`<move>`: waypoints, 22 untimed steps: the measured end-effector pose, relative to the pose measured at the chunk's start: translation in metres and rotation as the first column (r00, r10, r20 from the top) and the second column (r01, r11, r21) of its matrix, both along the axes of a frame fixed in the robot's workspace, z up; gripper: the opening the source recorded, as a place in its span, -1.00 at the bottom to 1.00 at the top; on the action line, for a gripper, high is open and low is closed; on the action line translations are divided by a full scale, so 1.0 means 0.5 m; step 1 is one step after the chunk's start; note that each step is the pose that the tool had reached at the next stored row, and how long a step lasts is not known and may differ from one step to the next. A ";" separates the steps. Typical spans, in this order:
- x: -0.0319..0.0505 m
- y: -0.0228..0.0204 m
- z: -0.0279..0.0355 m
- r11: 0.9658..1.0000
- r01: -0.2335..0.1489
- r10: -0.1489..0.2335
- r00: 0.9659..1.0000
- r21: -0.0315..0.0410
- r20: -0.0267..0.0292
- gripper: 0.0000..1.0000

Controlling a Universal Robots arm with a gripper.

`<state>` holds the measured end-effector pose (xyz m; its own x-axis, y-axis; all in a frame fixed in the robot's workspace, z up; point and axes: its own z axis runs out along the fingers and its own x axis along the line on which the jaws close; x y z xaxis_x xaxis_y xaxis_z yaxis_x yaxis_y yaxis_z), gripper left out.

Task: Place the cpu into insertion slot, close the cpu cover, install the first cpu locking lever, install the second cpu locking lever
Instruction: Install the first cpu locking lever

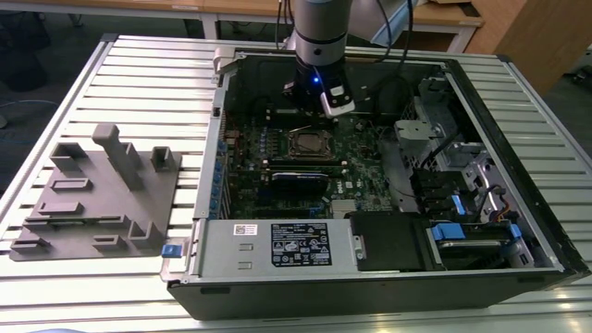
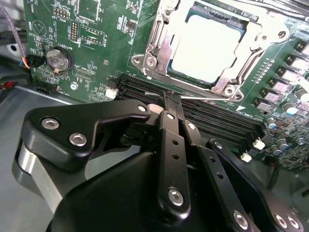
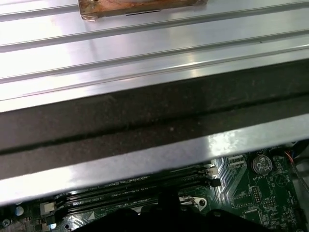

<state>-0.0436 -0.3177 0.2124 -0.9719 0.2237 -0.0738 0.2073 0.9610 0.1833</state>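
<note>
Aluminium slatted counter (image 1: 138,76) | wooden desks (image 1: 249,7) behind | open pc case (image 1: 370,295) on counter | cpu (image 2: 205,46) sits under cpu cover (image 2: 161,46) | hand (image 2: 168,99) pinched narrow beside memory slots (image 2: 217,121)

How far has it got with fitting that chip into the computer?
The cpu lies seated, with the cpu cover down over it. The claw, shut, has its tip at a thin lever rod beside the cover. Whether either locking lever is latched, I cannot tell.

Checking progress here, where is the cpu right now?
In the second wrist view the cpu sits in the insertion slot on the green motherboard, framed by the cpu cover, just beyond the gripper.
</note>
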 end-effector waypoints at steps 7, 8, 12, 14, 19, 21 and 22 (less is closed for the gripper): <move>-0.001 0.0000 -0.001 0.999 0.034 -0.034 0.999 0.000 0.000 -0.79; -0.001 0.0000 -0.001 0.999 0.034 -0.034 0.999 0.000 0.000 -0.79; -0.001 0.0000 -0.003 0.999 0.034 -0.034 0.999 0.000 0.000 -0.79; -0.001 0.0000 -0.004 0.999 0.034 -0.034 0.999 0.000 0.000 -0.79; -0.001 0.0000 -0.009 0.999 0.034 -0.034 0.999 0.000 0.000 -0.79; -0.001 0.0000 -0.009 0.999 0.034 -0.034 0.999 0.000 0.000 -0.79; -0.001 0.0000 -0.009 0.999 0.034 -0.034 0.999 0.000 0.000 -0.79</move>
<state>-0.0443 -0.3177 0.2079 -0.9638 0.2564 -0.0737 0.2396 0.9534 0.1833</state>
